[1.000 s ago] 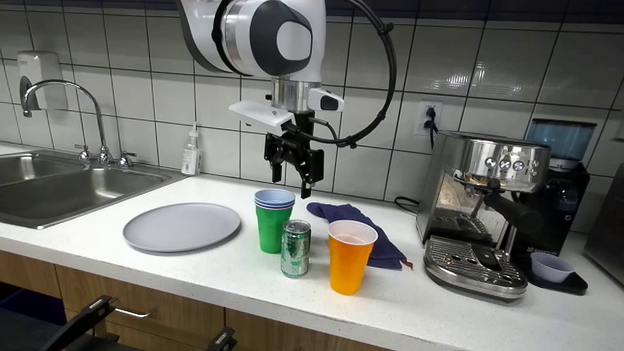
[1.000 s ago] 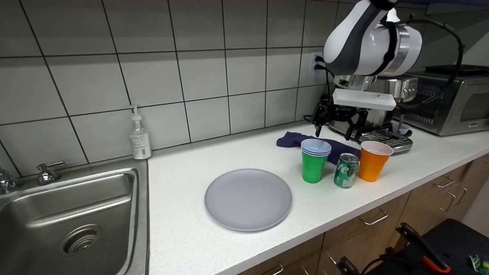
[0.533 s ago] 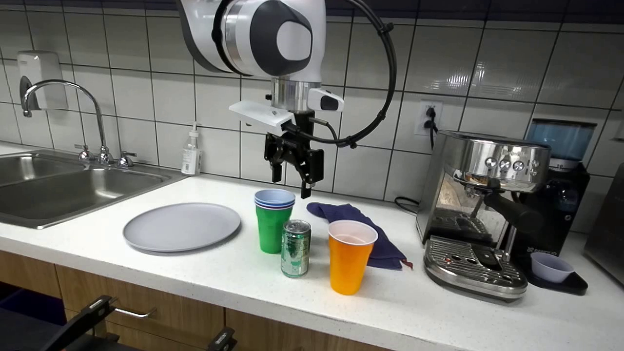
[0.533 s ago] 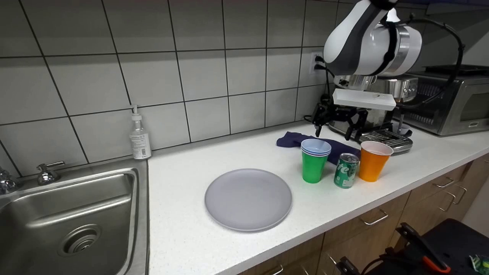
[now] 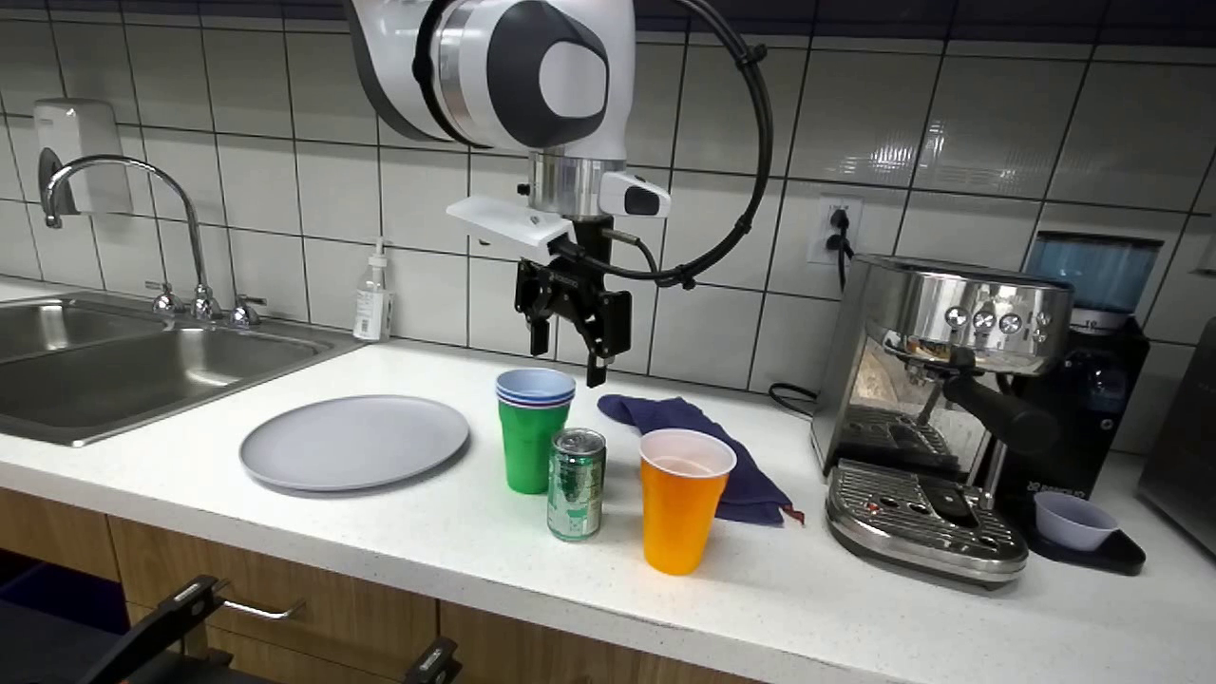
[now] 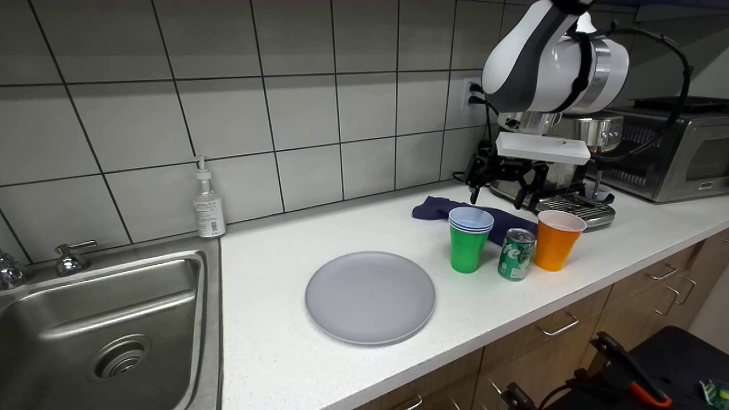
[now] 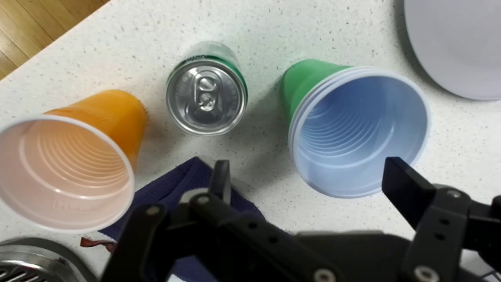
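My gripper [image 5: 568,363] [image 6: 496,200] [image 7: 307,164] is open and empty, above the counter and pointing down. Nearest is a stack of pale blue cups inside a green one, standing upright. In the wrist view one finger overlaps the cup rim; I see no contact. A green soda can [image 5: 576,486] [image 6: 516,255] [image 7: 206,96] stands beside the stack. An orange cup [image 5: 680,513] [image 6: 555,245] [image 7: 121,113] with a white inside stands beyond the can. A dark blue cloth [image 5: 698,427] [image 6: 504,222] [image 7: 168,188] lies behind them, partly hidden in the wrist view by a finger.
A flat grey plate [image 5: 356,442] [image 6: 370,299] [image 7: 458,43] lies on the counter toward the sink [image 5: 171,370] [image 6: 114,307]. A soap bottle [image 5: 373,299] [image 6: 209,210] stands by the tiled wall. An espresso machine [image 5: 940,399] and a microwave [image 6: 672,148] stand at the opposite end.
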You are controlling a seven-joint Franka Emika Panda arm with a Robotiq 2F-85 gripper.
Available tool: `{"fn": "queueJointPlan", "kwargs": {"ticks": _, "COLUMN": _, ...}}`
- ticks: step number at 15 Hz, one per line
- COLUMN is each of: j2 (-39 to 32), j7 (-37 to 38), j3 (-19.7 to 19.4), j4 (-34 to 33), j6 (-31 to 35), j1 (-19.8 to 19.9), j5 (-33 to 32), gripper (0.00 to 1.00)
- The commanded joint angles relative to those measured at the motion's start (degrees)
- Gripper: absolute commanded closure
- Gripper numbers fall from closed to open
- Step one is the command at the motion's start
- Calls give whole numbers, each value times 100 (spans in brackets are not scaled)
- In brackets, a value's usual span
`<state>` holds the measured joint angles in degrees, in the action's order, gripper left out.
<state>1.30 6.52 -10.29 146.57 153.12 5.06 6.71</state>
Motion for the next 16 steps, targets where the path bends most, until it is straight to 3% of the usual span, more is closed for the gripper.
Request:
{"fn": "queueJointPlan", "kwargs": {"ticks": 1, "j2": 6, "j7": 8, "j3": 100, "j4": -3, "j6": -13, "j1": 99, "j5": -5, "gripper": 0}}
{"fn": "queueJointPlan", "kwargs": {"ticks": 16, "j2": 77, "j7": -309, "j3": -50, "j4": -210, "j6": -206, "j1": 347, "j5": -155, "gripper": 0}}
